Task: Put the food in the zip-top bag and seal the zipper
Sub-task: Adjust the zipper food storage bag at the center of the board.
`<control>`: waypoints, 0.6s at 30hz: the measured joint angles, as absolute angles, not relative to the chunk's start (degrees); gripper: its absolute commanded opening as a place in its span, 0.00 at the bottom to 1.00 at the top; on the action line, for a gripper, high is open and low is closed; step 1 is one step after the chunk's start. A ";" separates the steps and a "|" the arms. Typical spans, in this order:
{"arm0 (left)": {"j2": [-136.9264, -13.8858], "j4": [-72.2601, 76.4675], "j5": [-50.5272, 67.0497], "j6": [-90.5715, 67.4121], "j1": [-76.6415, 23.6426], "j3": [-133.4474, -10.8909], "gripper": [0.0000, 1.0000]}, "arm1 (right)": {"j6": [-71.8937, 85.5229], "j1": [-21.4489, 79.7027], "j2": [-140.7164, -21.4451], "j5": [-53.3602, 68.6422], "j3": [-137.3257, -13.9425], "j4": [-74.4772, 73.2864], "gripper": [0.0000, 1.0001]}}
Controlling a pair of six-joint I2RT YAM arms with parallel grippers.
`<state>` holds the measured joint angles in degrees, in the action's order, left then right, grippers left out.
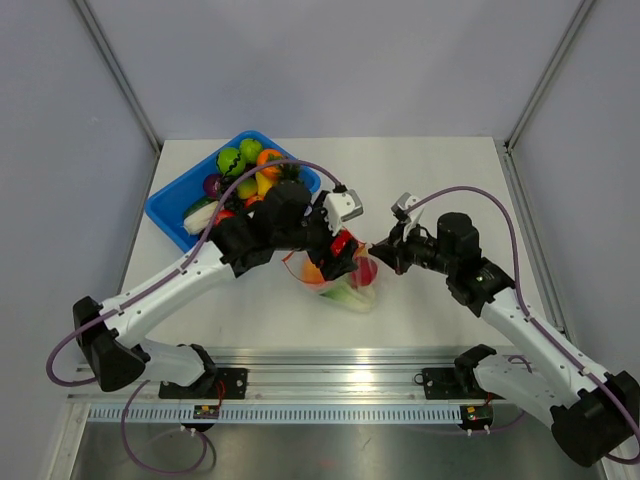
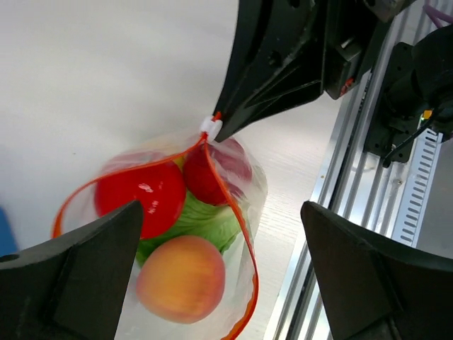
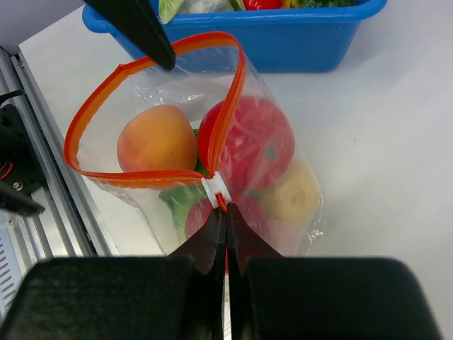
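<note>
The clear zip-top bag point(image 1: 345, 282) stands open on the table, holding food: a peach point(image 2: 180, 280), a red tomato point(image 2: 138, 195), lettuce point(image 2: 205, 219) and a yellow piece point(image 3: 294, 191). My right gripper point(image 3: 226, 212) is shut on the end of the red-orange zipper point(image 3: 205, 40), right behind the white slider point(image 3: 216, 190); it shows from the left wrist view too point(image 2: 230, 126). My left gripper point(image 2: 221, 212) is open and empty, its fingers point(image 2: 71, 283) straddling the bag's mouth from above. One left finger point(image 3: 138, 25) hovers over the strip's far side.
A blue bin point(image 1: 170, 208) with several more toy fruits and vegetables point(image 1: 245, 165) stands at the back left, just behind the bag. The aluminium rail point(image 1: 330, 385) runs along the near table edge. Both arms meet over the bag.
</note>
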<state>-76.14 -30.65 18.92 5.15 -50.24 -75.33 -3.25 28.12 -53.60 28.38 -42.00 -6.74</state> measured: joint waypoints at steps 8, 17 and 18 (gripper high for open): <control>-73.76 -22.11 19.55 17.06 -50.13 -71.79 0.77 | -3.90 28.10 -50.74 28.10 -40.10 -5.02 0.00; -82.74 -23.18 25.56 26.76 -50.13 -79.05 0.73 | -3.88 28.12 -50.74 28.12 -39.99 -4.01 0.00; -83.57 -23.40 26.20 27.27 -50.13 -79.29 0.70 | -3.88 28.12 -50.74 28.14 -39.99 -3.97 0.00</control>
<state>-83.57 -23.40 26.20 27.27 -50.13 -79.29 -3.88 28.12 -50.74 28.14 -39.99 -3.97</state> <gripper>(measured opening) 0.739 0.009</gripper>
